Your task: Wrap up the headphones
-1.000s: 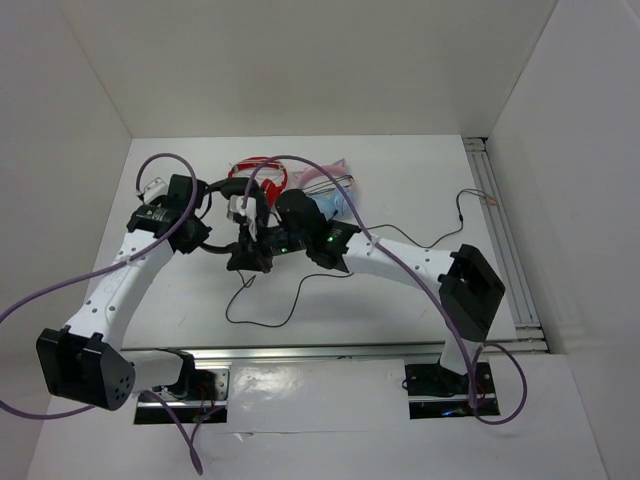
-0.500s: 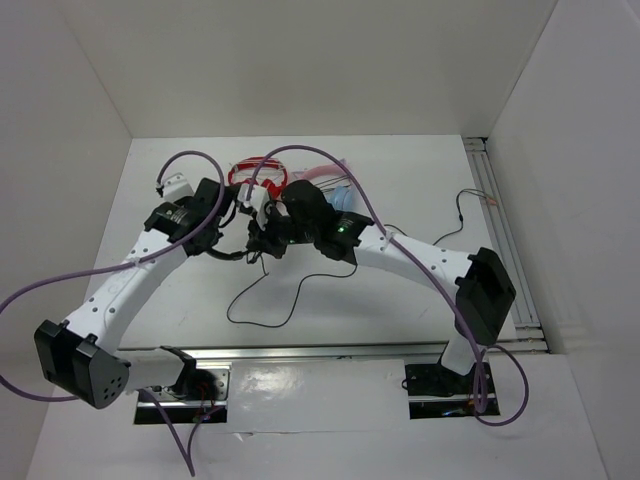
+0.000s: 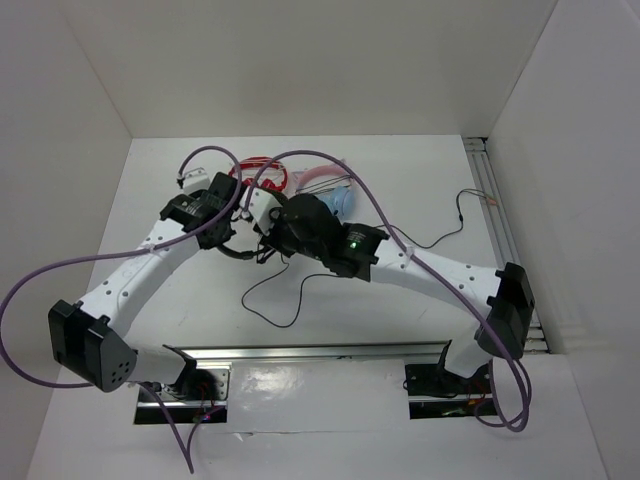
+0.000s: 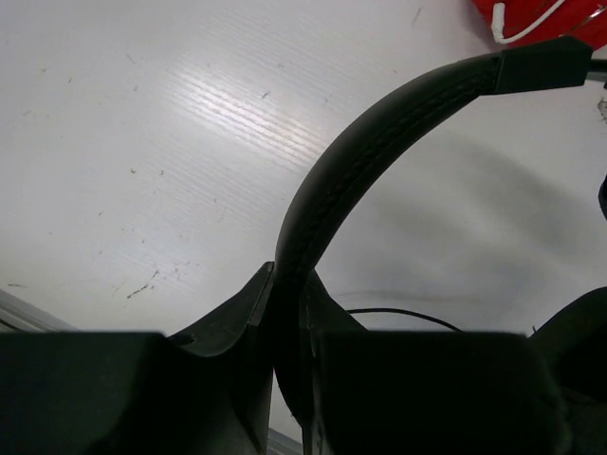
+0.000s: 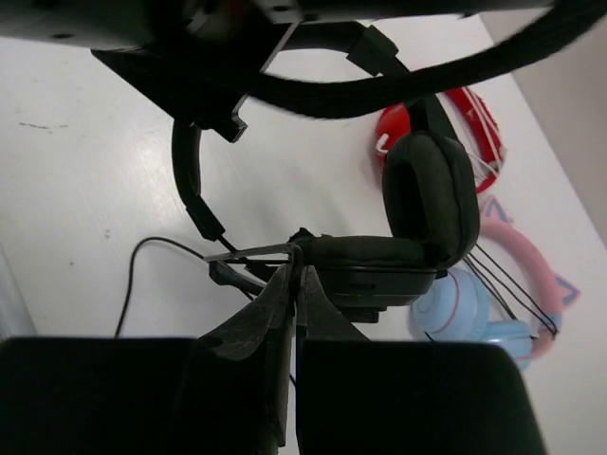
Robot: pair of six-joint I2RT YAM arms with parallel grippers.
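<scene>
The black headphones (image 3: 238, 250) hang between my two grippers above the table. My left gripper (image 4: 289, 277) is shut on the padded headband (image 4: 365, 142), which arcs up to the right. My right gripper (image 5: 299, 254) is shut on the thin black cable (image 5: 242, 253) just beside the lower earcup (image 5: 379, 258). The other earcup (image 5: 429, 194) stands upright behind it. The boom mic (image 5: 228, 277) sticks out left below the jaws. In the top view the left gripper (image 3: 228, 212) and right gripper (image 3: 268, 228) are close together. The loose cable (image 3: 268, 298) loops on the table below them.
Red-and-white headphones (image 3: 262, 166) and light-blue and pink headphones (image 3: 338, 198) lie just behind the grippers; both also show in the right wrist view (image 5: 479, 123) (image 5: 469, 313). A thin black cable stretch (image 3: 455, 215) lies at the right. Aluminium rails (image 3: 502, 225) line the right and near edges.
Both grippers have moved to the right with the headphones between them. The right arm has drawn back, and the cable loop has shifted with it.
</scene>
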